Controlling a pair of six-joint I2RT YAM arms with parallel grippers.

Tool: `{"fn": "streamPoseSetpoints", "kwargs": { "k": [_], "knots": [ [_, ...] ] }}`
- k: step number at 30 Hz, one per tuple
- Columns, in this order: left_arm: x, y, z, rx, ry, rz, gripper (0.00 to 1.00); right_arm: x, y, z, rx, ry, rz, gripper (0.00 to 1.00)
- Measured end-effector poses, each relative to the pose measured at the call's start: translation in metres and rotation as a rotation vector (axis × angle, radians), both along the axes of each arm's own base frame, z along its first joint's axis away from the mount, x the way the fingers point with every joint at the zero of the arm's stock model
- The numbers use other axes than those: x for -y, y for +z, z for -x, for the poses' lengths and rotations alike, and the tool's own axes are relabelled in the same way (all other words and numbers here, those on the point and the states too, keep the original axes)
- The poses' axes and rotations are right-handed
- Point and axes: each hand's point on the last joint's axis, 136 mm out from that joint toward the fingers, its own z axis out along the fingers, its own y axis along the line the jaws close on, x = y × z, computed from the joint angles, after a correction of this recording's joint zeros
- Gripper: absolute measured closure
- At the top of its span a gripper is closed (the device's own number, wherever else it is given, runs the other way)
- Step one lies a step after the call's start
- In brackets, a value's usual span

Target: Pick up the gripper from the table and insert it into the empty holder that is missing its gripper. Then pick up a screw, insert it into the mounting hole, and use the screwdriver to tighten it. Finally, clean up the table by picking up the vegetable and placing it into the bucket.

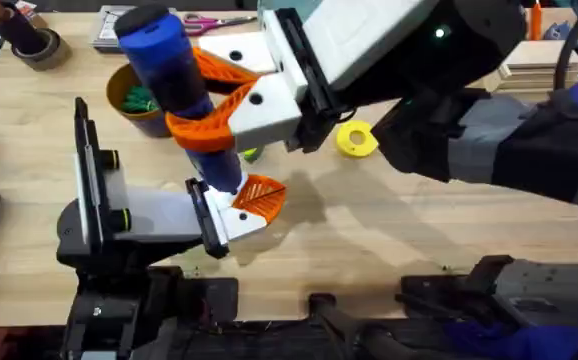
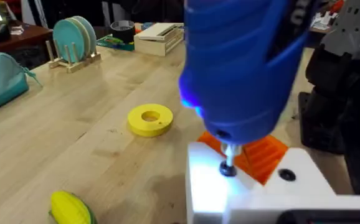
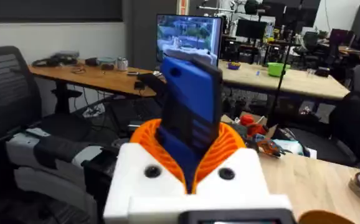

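In the overhead view, going left to right, the bucket (image 1: pixel 134 100) is sitting at the far left of the table (image 1: pixel 389 240) with green items inside it, partly covered by the blue handle of the screwdriver (image 1: pixel 174 70). The left gripper (image 1: pixel 254 205) is lying low over the table near the middle, its orange ribbed gripper (image 1: pixel 261 195) finger seated on the white holder (image 1: pixel 237 222); its fingers are together. The screwdriver is standing nearly upright directly above that holder, its lower end coming down just beside the orange finger. The right gripper (image 1: pixel 214 100) is reaching across from the right side and is clamping the screwdriver handle between its two orange fingers, one on each side. A yellow ring (image 1: pixel 357 139) is lying on the table to the right of the right gripper's white block, apart from both grippers. In the left wrist view, the screwdriver's metal tip (image 2: pixel 228 160) is pressing into a hole in the white holder (image 2: pixel 230 193), next to the orange ribbed piece (image 2: pixel 264 152); the vegetable (image 2: pixel 71 208) is lying on the table near the yellow ring (image 2: pixel 150 119). In the right wrist view, the blue handle (image 3: pixel 189 118) is sitting upright between the orange pads (image 3: pixel 146 134).
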Motion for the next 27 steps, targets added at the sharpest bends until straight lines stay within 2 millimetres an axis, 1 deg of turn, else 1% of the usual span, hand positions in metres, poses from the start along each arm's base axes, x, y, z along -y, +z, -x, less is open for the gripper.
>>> {"fn": "streamPoseSetpoints", "kwargs": {
  "k": [27],
  "knots": [
    [0.0,0.0001,0.0,0.0,0.0,0.0,0.993,0.0004,-0.0053,0.0004,0.009,-0.004,0.003,0.975]
  ]
}}
